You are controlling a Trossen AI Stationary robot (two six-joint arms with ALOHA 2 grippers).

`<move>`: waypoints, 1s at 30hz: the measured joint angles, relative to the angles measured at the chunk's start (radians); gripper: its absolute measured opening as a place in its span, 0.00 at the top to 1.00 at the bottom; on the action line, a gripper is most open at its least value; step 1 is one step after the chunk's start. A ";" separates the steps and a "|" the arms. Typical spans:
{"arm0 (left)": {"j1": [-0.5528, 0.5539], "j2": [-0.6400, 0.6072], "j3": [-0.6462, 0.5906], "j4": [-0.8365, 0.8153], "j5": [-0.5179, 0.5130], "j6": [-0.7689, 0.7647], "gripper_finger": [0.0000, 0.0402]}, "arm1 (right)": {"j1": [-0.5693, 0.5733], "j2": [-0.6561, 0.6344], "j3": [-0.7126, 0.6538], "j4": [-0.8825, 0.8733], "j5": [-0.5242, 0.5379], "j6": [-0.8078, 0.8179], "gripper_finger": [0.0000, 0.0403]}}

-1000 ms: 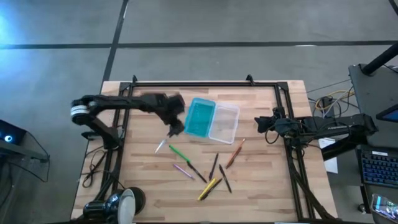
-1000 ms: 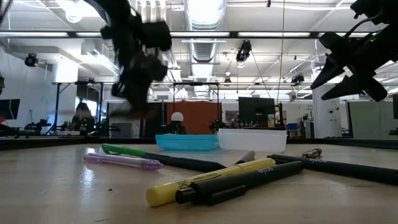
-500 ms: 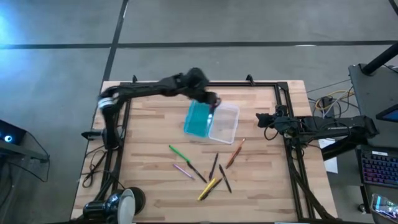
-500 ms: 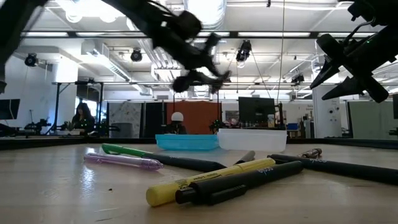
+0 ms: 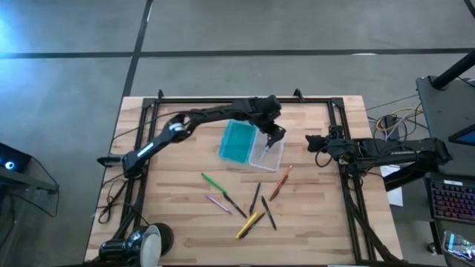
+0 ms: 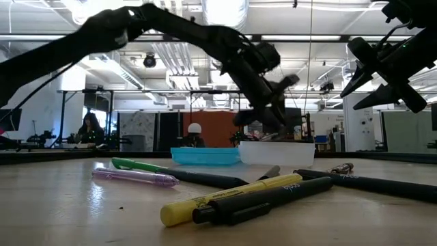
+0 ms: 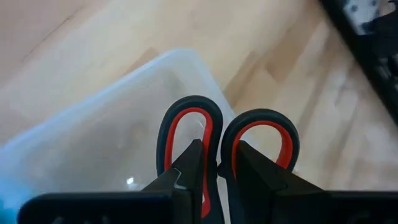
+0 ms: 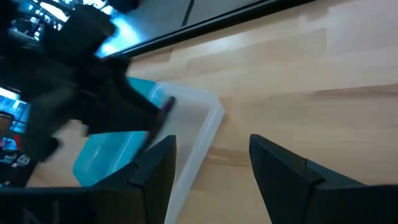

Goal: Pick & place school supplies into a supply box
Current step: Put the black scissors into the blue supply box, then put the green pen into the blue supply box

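**Scissors Held Over the Clear Half of the Case**

In the high view, the left gripper [image 5: 273,136] sat just right of centre in the upper middle of the frame, over the clear half of the supply box [image 5: 252,144], whose teal half lay to the picture's left. The right gripper [image 5: 315,145] waited at right centre, apart from the box. Below the box, in the lower middle, lay the loose supplies: a green pen [image 5: 213,182], a pink pen [image 5: 219,202], an orange pencil [image 5: 280,182], a yellow pen [image 5: 247,224] and some dark ones.

In the low view, the left arm reached from upper left down to the centre, its gripper above the box at mid-frame. The right gripper [image 6: 382,68] hung at upper right with its fingers spread wide. The yellow pen and a black pen [image 6: 263,199] filled the foreground.

In the left wrist view, the left gripper was clamped on the scissors [image 7: 227,146], pinching the lower part of the black, red-lined handles, which showed at centre. The clear tray lay directly behind them.

In the right wrist view, the right gripper's fingers [image 8: 158,168] stood wide and empty at the bottom, the box at left centre.

A release from this height could probably bounce the scissors off the light case's rim, or nudge the case. The handles sat near the tray's edge, so a small offset might drop them outside.
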 joint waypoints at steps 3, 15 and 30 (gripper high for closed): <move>0.000 0.043 0.034 0.003 -0.004 0.017 0.82 | 0.000 0.000 0.000 0.000 0.000 -0.021 0.52; -0.011 -0.161 -0.039 -0.287 -0.037 0.330 0.66 | 0.000 0.000 0.000 -0.032 -0.044 -0.048 0.52; -0.165 -0.730 -0.794 -0.362 -0.031 0.950 0.66 | 0.000 0.061 0.000 -0.032 -0.115 -0.184 0.52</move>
